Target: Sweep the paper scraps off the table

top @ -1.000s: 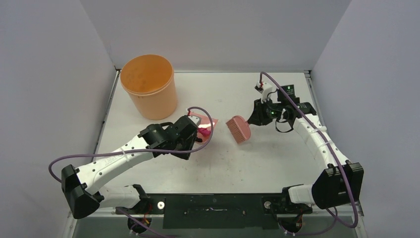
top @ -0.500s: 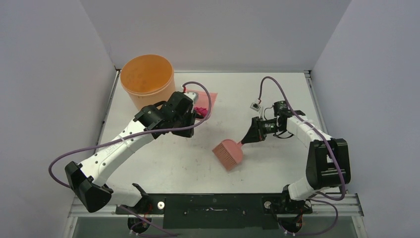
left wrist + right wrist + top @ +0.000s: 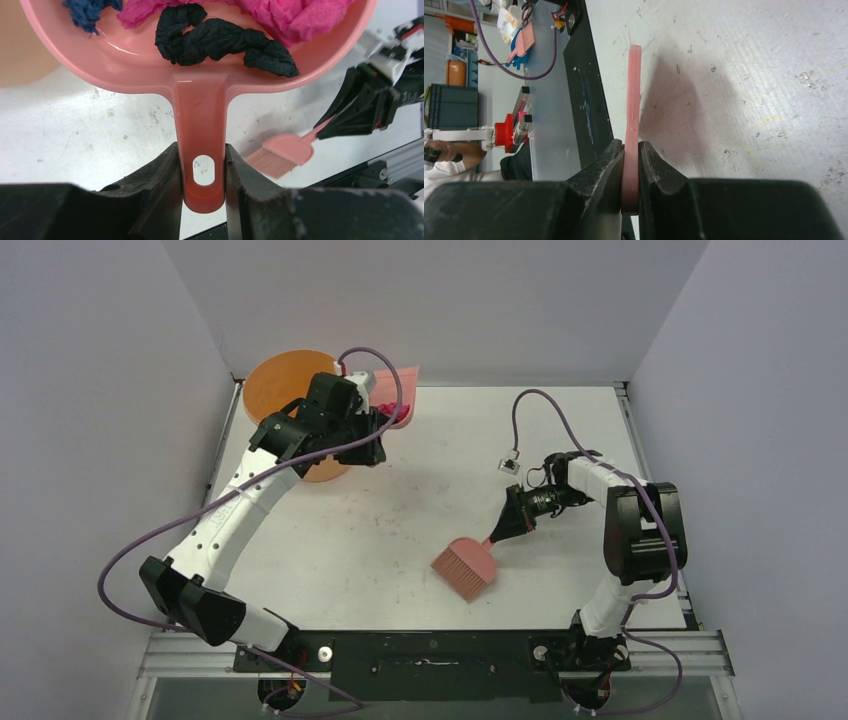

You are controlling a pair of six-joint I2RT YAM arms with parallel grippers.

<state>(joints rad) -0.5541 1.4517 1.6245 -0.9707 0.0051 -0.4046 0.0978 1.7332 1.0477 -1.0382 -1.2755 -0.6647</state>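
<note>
At the near middle of the white rectangular worktop (image 3: 400, 530), the pink bristled hand brush (image 3: 464, 568) is gripped by its thin handle in the clenched right pincer (image 3: 631, 150). Farther back, the pink plastic dustpan (image 3: 150, 55) is grasped by its handle in the left pincer (image 3: 202, 167), just beside the tall orange bucket (image 3: 280, 385). The crumpled magenta, black and dark blue paper scraps (image 3: 220, 42) are carried in the dustpan.

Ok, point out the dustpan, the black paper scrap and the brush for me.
dustpan (image 3: 201, 115): left wrist view, on the upper part of its handle.
black paper scrap (image 3: 220, 41): left wrist view, on its twisted middle.
brush (image 3: 464, 568): top external view, on its bristle head.
</note>
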